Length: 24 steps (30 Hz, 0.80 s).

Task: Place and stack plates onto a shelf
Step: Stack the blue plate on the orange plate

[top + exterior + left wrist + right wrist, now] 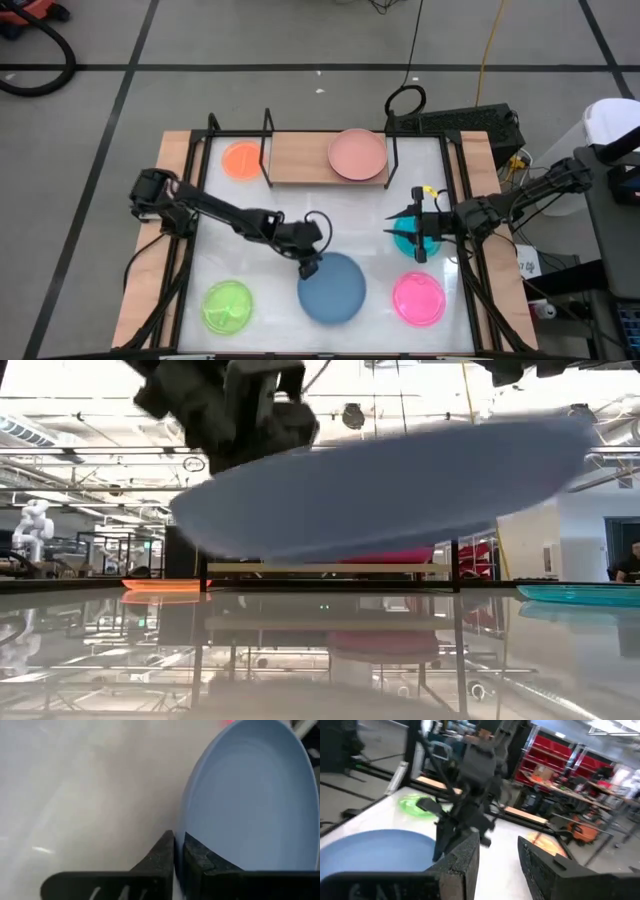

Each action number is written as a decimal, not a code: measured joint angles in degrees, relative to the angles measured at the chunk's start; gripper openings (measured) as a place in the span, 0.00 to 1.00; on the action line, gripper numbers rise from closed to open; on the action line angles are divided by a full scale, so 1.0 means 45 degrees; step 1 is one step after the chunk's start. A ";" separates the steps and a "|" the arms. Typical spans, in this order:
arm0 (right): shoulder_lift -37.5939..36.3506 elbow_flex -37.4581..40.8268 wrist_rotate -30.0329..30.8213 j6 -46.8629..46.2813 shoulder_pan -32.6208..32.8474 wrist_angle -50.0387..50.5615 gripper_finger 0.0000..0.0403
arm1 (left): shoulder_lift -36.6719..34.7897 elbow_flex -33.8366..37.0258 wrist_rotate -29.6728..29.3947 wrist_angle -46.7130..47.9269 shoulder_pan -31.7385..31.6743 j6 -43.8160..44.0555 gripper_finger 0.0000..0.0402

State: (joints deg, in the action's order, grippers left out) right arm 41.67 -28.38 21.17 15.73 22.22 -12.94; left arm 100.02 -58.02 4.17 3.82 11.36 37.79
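My left gripper (309, 266) is clamped on the blue plate's (333, 288) rim, lifting; next, carry it to the shelf (300, 160). Right gripper (412, 232) waits open.

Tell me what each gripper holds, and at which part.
The left gripper pinches the blue plate at its rim, lifted and tilted. The right gripper, above the teal plate, holds nothing.

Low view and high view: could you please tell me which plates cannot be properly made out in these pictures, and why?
- Salmon plate: in the low view, the tilted blue plate, pinched at its rim by the left gripper, hides nearly all of it.
- Teal plate: in the high view, the right gripper covers most of it; the low view's edge cuts it off.
- Lime green plate and hot pink plate: neither shows in the low view.
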 joint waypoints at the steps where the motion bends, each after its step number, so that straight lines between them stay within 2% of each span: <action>1: 0.0000 0.0000 0.0012 0.0009 -0.0012 -0.0060 0.29 | -0.0168 -0.0329 -0.0276 0.0625 -0.0166 -0.0398 0.04; 6: 0.0019 0.0000 -0.0027 0.0425 -0.0087 -0.0477 0.29 | -0.0596 -0.2359 -0.3205 0.2144 -0.1222 -0.2352 0.04; 9: 0.0033 -0.0001 -0.0039 0.0666 -0.0092 -0.0741 0.29 | -0.0617 -0.3644 -0.4183 0.2232 -0.2130 -0.3327 0.03; 16: 0.0019 0.0000 -0.0049 0.0704 -0.0087 -0.0630 0.29 | -0.0596 -0.5051 -0.4303 0.2000 -0.4958 -0.4105 0.03; 21: 0.0015 0.0000 -0.0082 0.0806 -0.0082 -0.0529 0.29 | -0.0421 -0.5125 -0.3759 0.2061 -0.6966 -0.3680 0.03; 24: 0.0024 0.0006 -0.0083 0.0806 -0.0082 -0.0273 0.29 | -0.0068 -0.4981 -0.3432 0.2016 -0.7664 -0.3427 0.03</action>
State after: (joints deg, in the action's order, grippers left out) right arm 41.78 -28.35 20.80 19.35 21.85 -14.17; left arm 99.72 -80.44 -11.28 12.89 -23.13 22.37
